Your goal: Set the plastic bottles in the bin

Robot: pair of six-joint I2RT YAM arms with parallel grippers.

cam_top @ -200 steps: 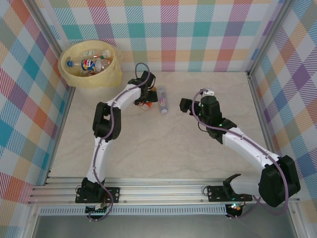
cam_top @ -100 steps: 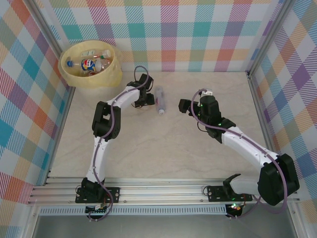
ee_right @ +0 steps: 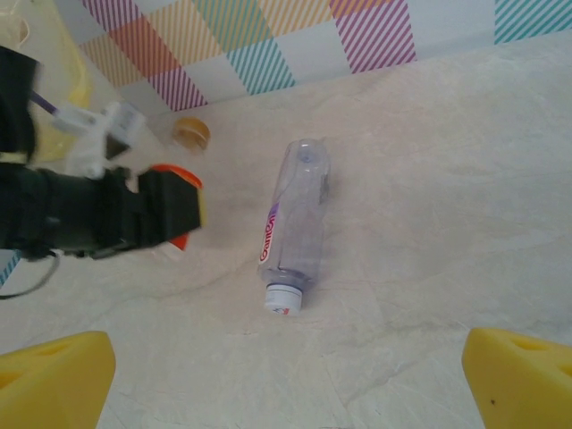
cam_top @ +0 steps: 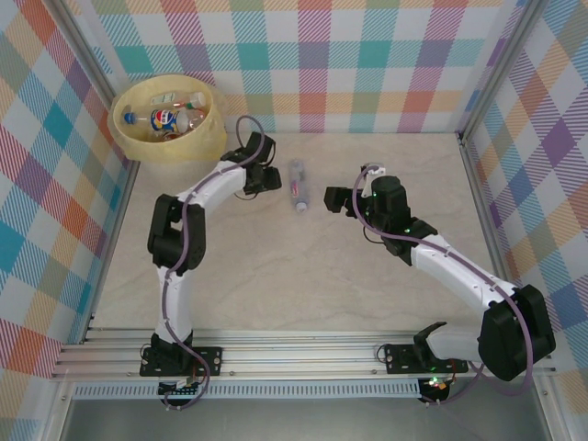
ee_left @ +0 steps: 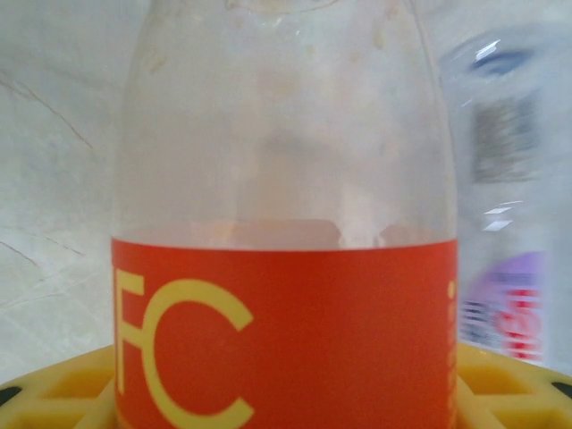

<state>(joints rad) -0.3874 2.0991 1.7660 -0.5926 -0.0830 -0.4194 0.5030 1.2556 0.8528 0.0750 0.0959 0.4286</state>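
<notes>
Left arm (cam_top: 197,197) reaches to the far left of the counter (cam_top: 276,276), its tip just near and right of the bin (cam_top: 197,147). Left jaws are pressed onto the orange-labelled bottle (ee_left: 286,340). In the left wrist view its clear body and yellow-lettered label span the gap between the yellow pads (ee_left: 54,393). In the right wrist view a brownish cap (ee_right: 190,132) shows just beyond those jaws, toward the far wall. Whether this bottle is lifted off the counter or touches it cannot be told. A second bottle, the clear bottle (cam_top: 297,186), lies on its side on the counter just right of the left jaws and apart from them. It has a purple and red label, and its white cap (ee_right: 284,299) points toward the near edge. The same bottle appears blurred at the right of the left wrist view (ee_left: 509,179) and in the middle of the right wrist view (ee_right: 293,223). Right arm (cam_top: 441,266) extends from the near right, its tip near the clear bottle on that bottle's right side, not touching it. Right jaws are spread wide with nothing between them; their yellow fingertips (ee_right: 54,380) sit at the lower corners of the right wrist view. The bin stands in the far left corner, its pale yellow liner folded over the rim, and holds several bottles (cam_top: 170,118). Checked wall panels (cam_top: 367,55) enclose the counter.
</notes>
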